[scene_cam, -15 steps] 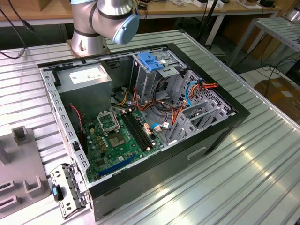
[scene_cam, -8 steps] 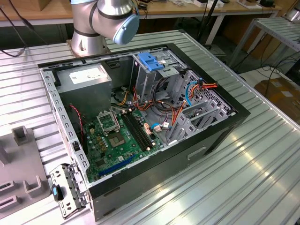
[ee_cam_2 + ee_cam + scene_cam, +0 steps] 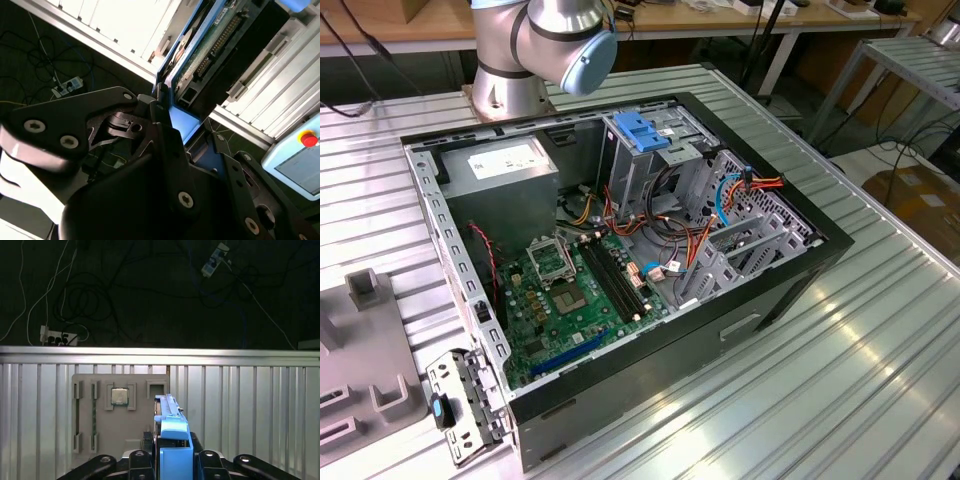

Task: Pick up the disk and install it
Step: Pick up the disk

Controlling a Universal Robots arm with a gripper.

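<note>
In both wrist views my gripper (image 3: 172, 456) is shut on the disk (image 3: 170, 415), one finger on each side of its blue plastic carrier. In the first wrist view the disk stands on edge, narrow side toward the camera, by the grey fixture plate (image 3: 100, 415) on the slatted table. In the second wrist view the disk (image 3: 210, 42) shows its green circuit-board face and blue rail, reaching away from the gripper (image 3: 186, 127). In the exterior view the open computer case (image 3: 800, 270) lies on the table, with the metal drive cage (image 3: 655, 165) at its back.
Inside the case are a grey power-supply box (image 3: 505, 165), a motherboard (image 3: 570, 290), loose cables (image 3: 740, 190) and a blue latch (image 3: 642, 130) on the cage. The arm's base (image 3: 520, 70) stands behind the case. A processor chip (image 3: 119, 397) sits on the fixture plate. Cables lie on the floor beyond the table edge.
</note>
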